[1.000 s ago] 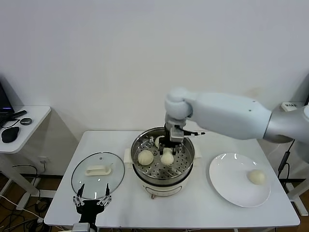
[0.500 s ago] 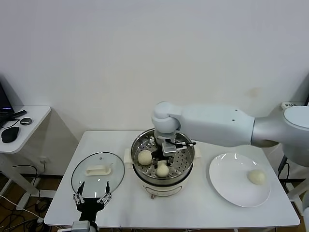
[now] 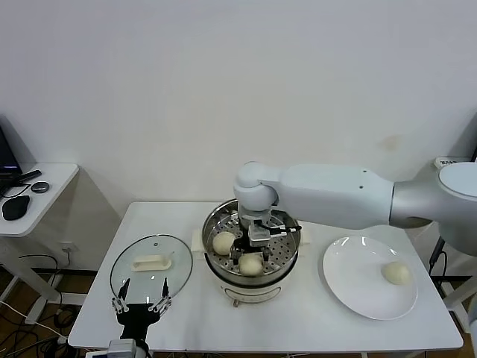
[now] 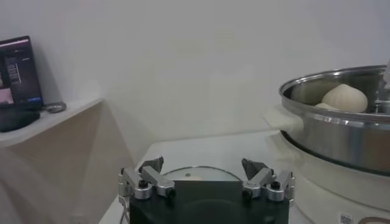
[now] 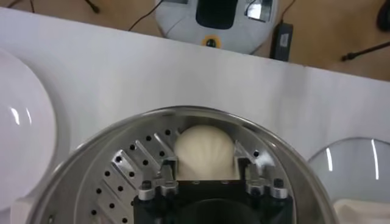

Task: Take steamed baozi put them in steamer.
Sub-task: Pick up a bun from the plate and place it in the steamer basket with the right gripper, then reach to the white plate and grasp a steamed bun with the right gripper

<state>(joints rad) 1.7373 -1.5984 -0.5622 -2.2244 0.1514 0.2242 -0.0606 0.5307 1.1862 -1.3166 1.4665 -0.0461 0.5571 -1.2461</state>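
The steamer (image 3: 215,261) stands mid-table with its perforated tray (image 5: 128,170) showing. One steamed baozi (image 3: 224,242) lies at the tray's left, and another baozi (image 3: 251,265) rests at its front. My right gripper (image 3: 252,252) is down inside the pot, open, its fingers (image 5: 169,167) flanking that front baozi (image 5: 205,149), which sits on the tray. A further baozi (image 3: 396,273) lies on the white plate (image 3: 358,291) at the right. My left gripper (image 3: 140,304) waits open at the table's front left, holding nothing.
The glass lid (image 3: 151,261) with its white handle lies flat left of the steamer, just beyond the left gripper. A side table (image 3: 37,186) with dark objects stands off to the left. The steamer's side (image 4: 329,143) rises close beside the left gripper.
My right gripper lowered the baozi from above the tray's middle to its front and opened. The baozi now rests on the tray. The left arm stayed put.
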